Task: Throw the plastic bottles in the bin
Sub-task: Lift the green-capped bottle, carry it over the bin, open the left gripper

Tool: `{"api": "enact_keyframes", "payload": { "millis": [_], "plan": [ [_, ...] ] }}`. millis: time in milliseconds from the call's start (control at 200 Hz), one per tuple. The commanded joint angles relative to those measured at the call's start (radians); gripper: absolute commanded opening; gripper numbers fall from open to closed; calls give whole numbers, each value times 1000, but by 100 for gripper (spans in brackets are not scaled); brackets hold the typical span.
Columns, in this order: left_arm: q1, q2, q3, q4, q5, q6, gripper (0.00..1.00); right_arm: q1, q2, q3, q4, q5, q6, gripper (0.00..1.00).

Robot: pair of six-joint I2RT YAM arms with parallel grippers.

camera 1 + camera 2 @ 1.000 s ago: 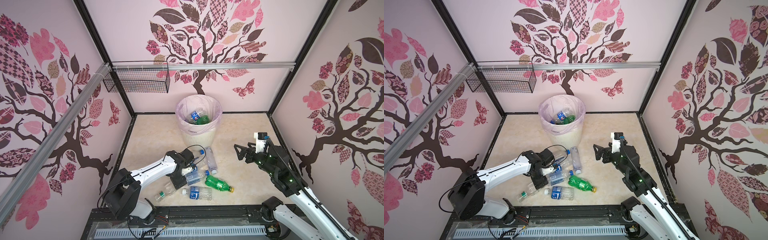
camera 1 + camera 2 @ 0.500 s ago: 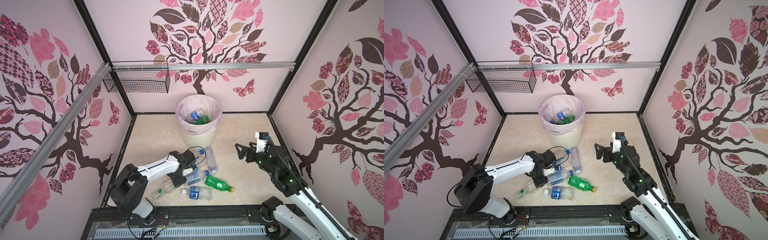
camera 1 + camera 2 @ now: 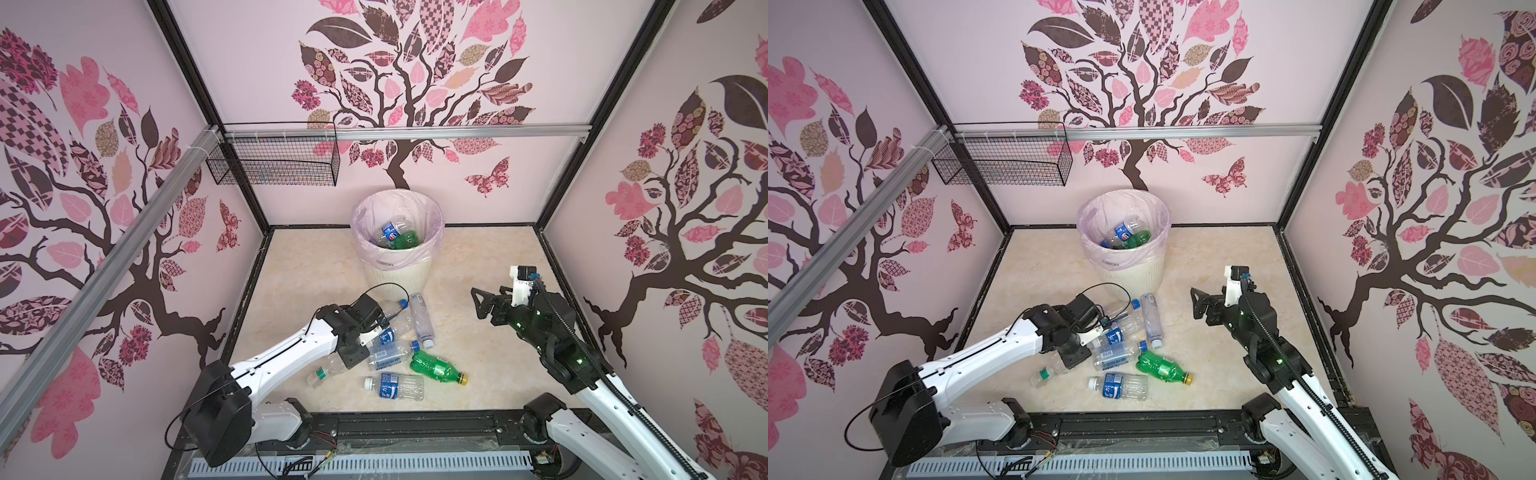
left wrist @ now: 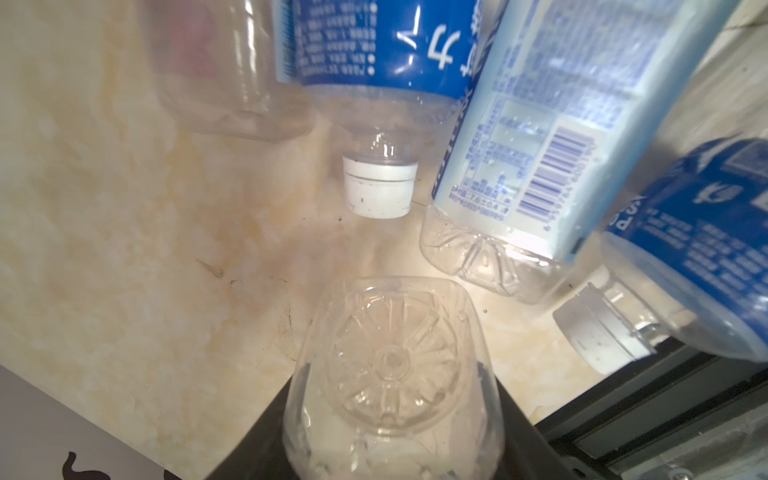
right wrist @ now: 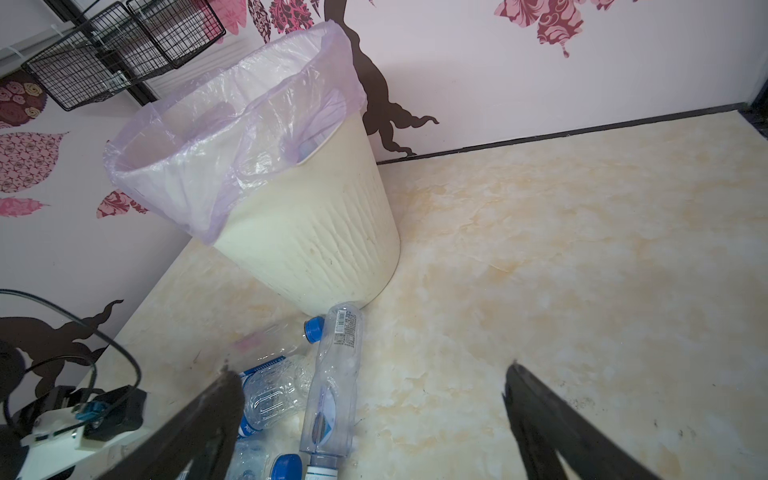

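Note:
The bin [image 3: 399, 270] [image 3: 1129, 276] [image 5: 316, 232] stands at the back of the floor with several plastic bottles [image 3: 395, 237] inside. More plastic bottles lie in a pile in front of it, among them a green one [image 3: 434, 368] [image 3: 1158, 365] and a blue-labelled one [image 3: 395, 386]. At the pile's left edge my left gripper [image 3: 353, 357] [image 4: 392, 415] is shut on a clear bottle [image 3: 326, 370] [image 4: 390, 357], squeezing it near its base. My right gripper [image 3: 480, 305] [image 5: 372, 374] hangs open and holds nothing, to the right of the pile.
A black wire mesh basket [image 3: 274, 166] hangs on the back rail at the left. Patterned walls close in three sides. A black frame rail [image 3: 415, 419] runs along the front edge. Bare marble floor [image 5: 582, 270] lies right of the bin.
My left gripper has closed on the clear bottle at the pile's left edge. The right arm has barely moved.

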Motion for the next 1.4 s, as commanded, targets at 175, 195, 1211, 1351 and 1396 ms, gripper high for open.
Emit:
{"api": "enact_keyframes", "payload": {
  "millis": [175, 195, 1211, 1351, 1396],
  "plan": [
    [35, -250, 46, 12, -54, -23, 53, -4, -9, 10, -20, 27, 2, 100],
    [43, -265, 52, 15, -46, -27, 53, -5, -9, 12, -22, 27, 3, 100],
    [126, -772, 164, 316, -82, -243, 51, -5, -39, 17, -124, 50, -14, 100],
    [125, -795, 164, 315, -92, -249, 51, -5, -43, 17, -127, 46, -10, 100],
    [126, -798, 164, 316, -90, -249, 51, -5, -45, 17, -129, 46, -11, 100]
  ]
}}
